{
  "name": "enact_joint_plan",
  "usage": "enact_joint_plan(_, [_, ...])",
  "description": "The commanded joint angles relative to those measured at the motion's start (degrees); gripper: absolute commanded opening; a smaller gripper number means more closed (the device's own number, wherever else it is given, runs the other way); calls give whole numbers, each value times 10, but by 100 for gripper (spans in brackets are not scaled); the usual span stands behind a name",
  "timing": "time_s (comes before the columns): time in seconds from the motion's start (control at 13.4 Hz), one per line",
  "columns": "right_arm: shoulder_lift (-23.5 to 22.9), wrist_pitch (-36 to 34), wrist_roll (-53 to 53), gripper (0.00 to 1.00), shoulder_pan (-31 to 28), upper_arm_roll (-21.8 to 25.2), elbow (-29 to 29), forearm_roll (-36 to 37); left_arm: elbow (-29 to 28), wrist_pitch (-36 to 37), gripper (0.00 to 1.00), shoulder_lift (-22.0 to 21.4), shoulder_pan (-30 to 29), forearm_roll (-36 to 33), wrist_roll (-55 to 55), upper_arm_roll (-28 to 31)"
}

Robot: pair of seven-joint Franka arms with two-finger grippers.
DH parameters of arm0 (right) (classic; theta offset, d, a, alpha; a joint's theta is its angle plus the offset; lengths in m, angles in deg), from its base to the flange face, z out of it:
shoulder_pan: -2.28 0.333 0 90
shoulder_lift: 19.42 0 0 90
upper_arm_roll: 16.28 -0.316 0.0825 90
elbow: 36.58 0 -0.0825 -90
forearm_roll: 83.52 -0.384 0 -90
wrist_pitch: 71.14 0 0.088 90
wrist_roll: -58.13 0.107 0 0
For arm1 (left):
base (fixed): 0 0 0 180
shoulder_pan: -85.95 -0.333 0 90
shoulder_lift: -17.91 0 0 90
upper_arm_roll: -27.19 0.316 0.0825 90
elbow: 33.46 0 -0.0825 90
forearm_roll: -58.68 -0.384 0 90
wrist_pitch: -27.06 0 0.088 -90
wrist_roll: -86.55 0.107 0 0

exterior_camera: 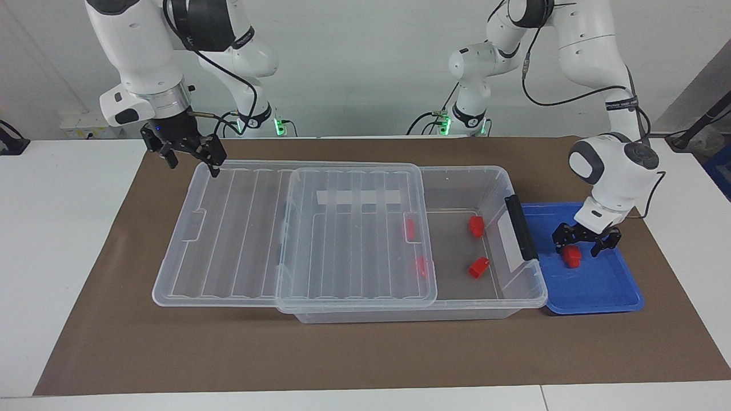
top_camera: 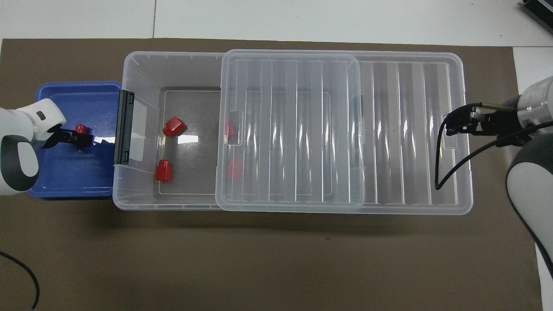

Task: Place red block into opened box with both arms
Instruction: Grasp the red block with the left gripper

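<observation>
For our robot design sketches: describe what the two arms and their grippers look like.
Both arms are white with rounded segments and grey-black joint caps and bands. Loose black cables run along each. A small green light glows at each base. The left gripper and right gripper are black, two-fingered and angular; a silver ring sits above the right gripper.
</observation>
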Motion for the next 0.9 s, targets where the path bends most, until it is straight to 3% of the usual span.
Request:
enact_joint_plan(0.0, [-5, -6, -17, 100, -5, -3, -12, -10, -16, -28, 82, -3, -7, 0, 8, -4])
enact_joint_plan(0.15, [0, -7, -17, 100, -4, -2, -7, -10, -16, -26, 13, -3, -7, 0, 14, -3])
enact_joint_plan(0.22, [1, -7, -17, 100, -4, -2, -5, -10, -16, -26, 0, -3, -6, -1, 21, -3])
enact_joint_plan(0.6, [1, -8, -17, 100, -13, -2, -5, -10, -4, 1, 0, -4, -4, 0, 30, -3])
enact_joint_plan(0.67, [1, -9, -22, 100, -14, -2, -5, -10, 12, 29, 0, -8, 1, 0, 26, -3])
enact_joint_plan(0.82, [1, -11, -41, 100, -18, -2, -6, -11, 98, 165, 0, -15, 1, 2, -5, -4])
